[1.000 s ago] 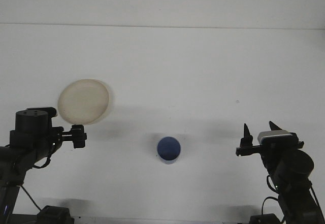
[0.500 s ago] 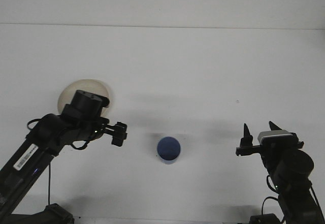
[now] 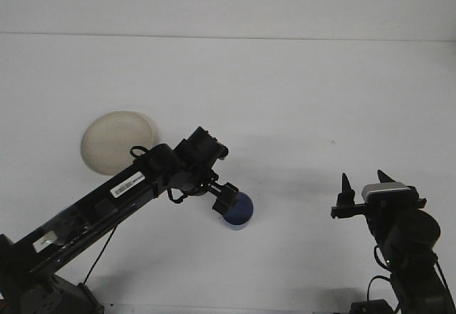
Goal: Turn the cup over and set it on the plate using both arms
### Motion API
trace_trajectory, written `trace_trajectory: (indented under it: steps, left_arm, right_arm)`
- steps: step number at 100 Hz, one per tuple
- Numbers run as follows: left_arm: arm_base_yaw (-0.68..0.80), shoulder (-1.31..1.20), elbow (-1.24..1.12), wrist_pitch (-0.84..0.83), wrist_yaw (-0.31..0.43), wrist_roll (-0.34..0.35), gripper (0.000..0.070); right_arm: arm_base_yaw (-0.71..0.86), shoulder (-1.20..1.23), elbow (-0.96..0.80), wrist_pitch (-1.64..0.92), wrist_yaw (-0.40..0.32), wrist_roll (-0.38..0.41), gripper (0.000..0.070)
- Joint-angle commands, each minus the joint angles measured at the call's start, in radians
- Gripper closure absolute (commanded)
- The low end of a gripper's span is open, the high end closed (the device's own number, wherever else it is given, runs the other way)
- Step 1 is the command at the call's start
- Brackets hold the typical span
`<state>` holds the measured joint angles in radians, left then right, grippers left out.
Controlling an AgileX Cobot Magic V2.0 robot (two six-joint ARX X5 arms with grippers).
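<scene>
Black and blocky, the left gripper (image 3: 226,198) sits right at the far-left edge of the blue cup (image 3: 237,209), overlapping its rim from where I stand; I cannot tell whether its fingers are spread or closed, nor whether they have any hold on the cup. The left arm (image 3: 128,186) reaches in a long diagonal from the lower left corner across to the middle of the table (image 3: 285,93).

The cup stands on the table surface, its round blue top facing up, well apart from the cream plate (image 3: 114,142), which lies off to the left behind the arm. Over on the right, the right gripper (image 3: 365,183) hangs with its two pointed fingers spread apart, holding nothing, well clear of the cup.

By my reckoning the job is barely begun: the cup is not yet lifted, flipped or set on the plate.

Count: one cup, one plate, two arms.
</scene>
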<state>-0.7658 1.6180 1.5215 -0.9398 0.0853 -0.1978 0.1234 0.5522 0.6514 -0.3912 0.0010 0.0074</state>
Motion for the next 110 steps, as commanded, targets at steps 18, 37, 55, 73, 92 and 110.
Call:
trace_trajectory:
  steps: [18, 37, 55, 73, 92, 110]
  left_arm:
    - [-0.042, 0.116, 0.022, -0.001, 0.006, 0.005, 0.0156]
    - [-0.057, 0.176, 0.022, 0.003, 0.005, 0.005, 0.0161]
    - [-0.064, 0.217, 0.022, 0.001, 0.005, 0.005, 0.0291]
    - [-0.072, 0.227, 0.022, 0.003, 0.005, 0.010, 0.0672]
    - [-0.073, 0.226, 0.027, -0.018, 0.005, 0.026, 0.0691]
    - [-0.055, 0.219, 0.095, -0.103, -0.040, 0.038, 0.0691]
  right_arm:
    - [0.002, 0.003, 0.010, 0.010, -0.001, 0.015, 0.0174]
    - [0.002, 0.003, 0.010, 0.010, -0.001, 0.015, 0.0174]
    - [0.002, 0.003, 0.010, 0.010, -0.001, 0.015, 0.0174]
    - [0.002, 0.003, 0.010, 0.010, -0.001, 0.015, 0.0174]
    - [0.002, 0.003, 0.010, 0.010, -0.001, 0.015, 0.0174]
    - [0.002, 0.003, 0.010, 0.010, -0.001, 0.015, 0.0174]
